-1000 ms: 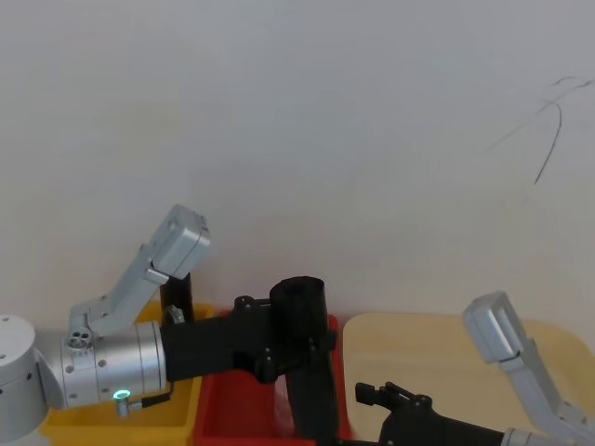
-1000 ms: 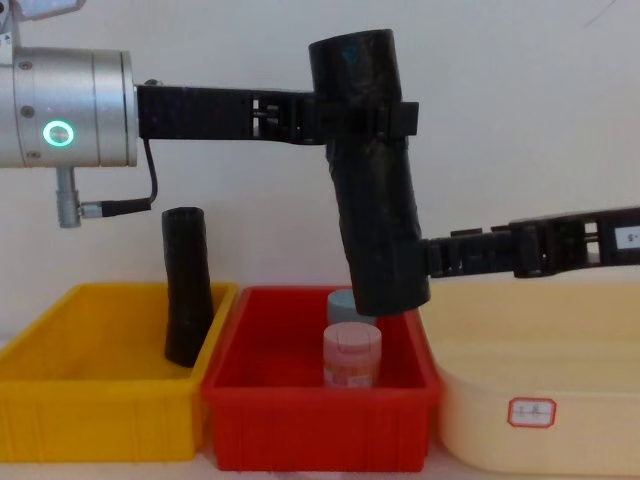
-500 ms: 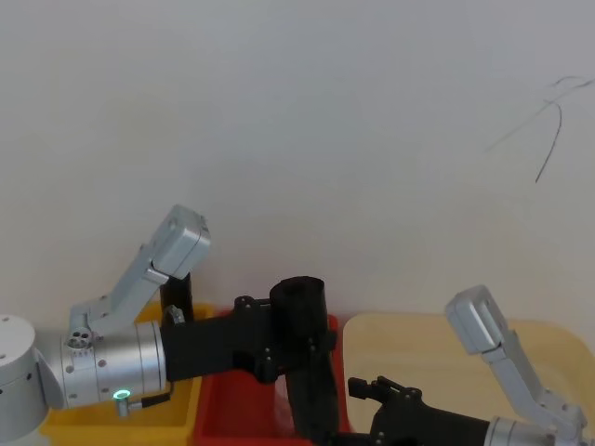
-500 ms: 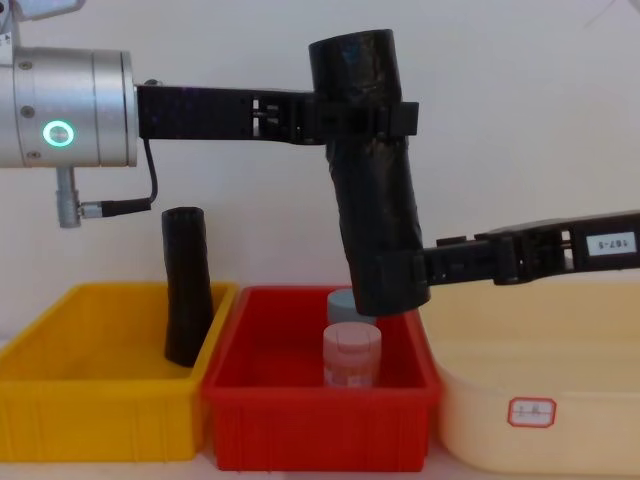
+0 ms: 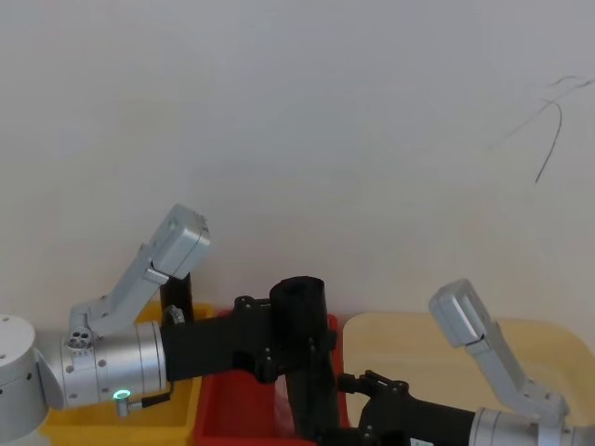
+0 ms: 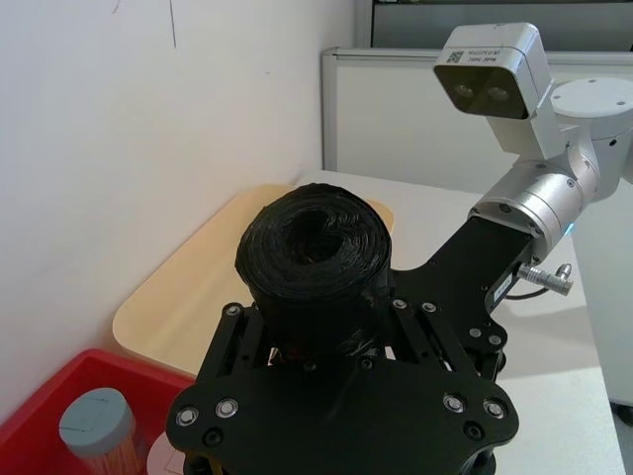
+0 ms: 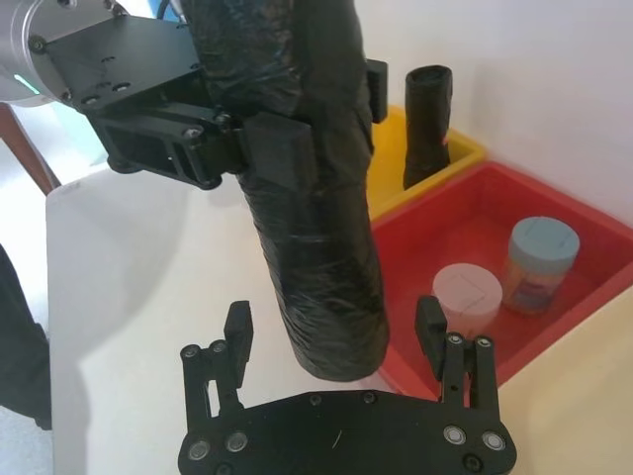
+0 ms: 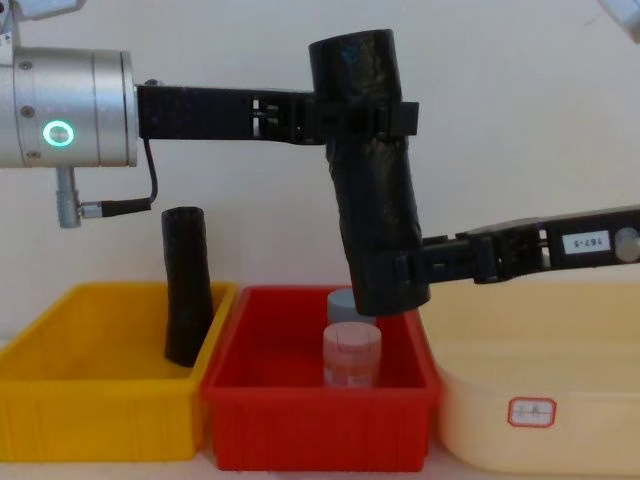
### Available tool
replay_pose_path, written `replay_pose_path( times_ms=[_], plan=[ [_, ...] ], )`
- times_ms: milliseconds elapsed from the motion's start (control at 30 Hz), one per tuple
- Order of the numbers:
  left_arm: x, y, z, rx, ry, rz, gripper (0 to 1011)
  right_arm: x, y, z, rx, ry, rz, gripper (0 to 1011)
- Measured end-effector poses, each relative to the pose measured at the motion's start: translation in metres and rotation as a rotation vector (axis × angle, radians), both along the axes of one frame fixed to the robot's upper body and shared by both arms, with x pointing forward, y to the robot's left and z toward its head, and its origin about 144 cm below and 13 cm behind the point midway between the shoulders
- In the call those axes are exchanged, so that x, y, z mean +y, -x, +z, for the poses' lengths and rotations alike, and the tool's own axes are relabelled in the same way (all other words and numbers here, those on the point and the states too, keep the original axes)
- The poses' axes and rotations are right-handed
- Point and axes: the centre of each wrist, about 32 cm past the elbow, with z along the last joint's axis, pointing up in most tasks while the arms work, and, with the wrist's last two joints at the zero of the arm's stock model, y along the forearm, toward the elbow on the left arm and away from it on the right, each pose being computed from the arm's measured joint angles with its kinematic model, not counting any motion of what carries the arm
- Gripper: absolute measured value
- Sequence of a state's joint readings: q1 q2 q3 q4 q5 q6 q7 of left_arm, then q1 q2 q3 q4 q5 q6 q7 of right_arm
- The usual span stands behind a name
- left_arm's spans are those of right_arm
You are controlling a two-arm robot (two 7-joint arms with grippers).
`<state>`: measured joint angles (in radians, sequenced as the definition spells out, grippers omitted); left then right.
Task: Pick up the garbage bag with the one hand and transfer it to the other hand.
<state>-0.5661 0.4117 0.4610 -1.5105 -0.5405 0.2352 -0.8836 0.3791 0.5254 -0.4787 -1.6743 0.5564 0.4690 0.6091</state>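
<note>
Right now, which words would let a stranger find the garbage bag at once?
Look above the red bin, the middle one of three. There the left gripper holds the garbage bag in the air, slightly tilted. It is thicker and more wrinkled than the slim black roll standing in the yellow bin.

white table [image 7: 129, 267] with three containers sat right on it in a row, pretty much side by side: yellow bin [image 8: 90, 420] on the left, red bin [image 8: 300, 430] in the middle, cream tub [image 8: 590, 420] on the right with a small white label [image 8: 531, 411] on its front.
</note>
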Motion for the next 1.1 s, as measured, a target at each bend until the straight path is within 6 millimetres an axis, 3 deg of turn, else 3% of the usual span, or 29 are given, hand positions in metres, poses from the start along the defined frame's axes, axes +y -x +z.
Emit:
replay_pose_path(
  times_ms=[1100],
  plan=[
    [0.0,0.0,0.0,0.0,0.0,0.0,462,0.022,-0.023,0.008,-0.012,-0.001,0.069,1001]
  ],
)
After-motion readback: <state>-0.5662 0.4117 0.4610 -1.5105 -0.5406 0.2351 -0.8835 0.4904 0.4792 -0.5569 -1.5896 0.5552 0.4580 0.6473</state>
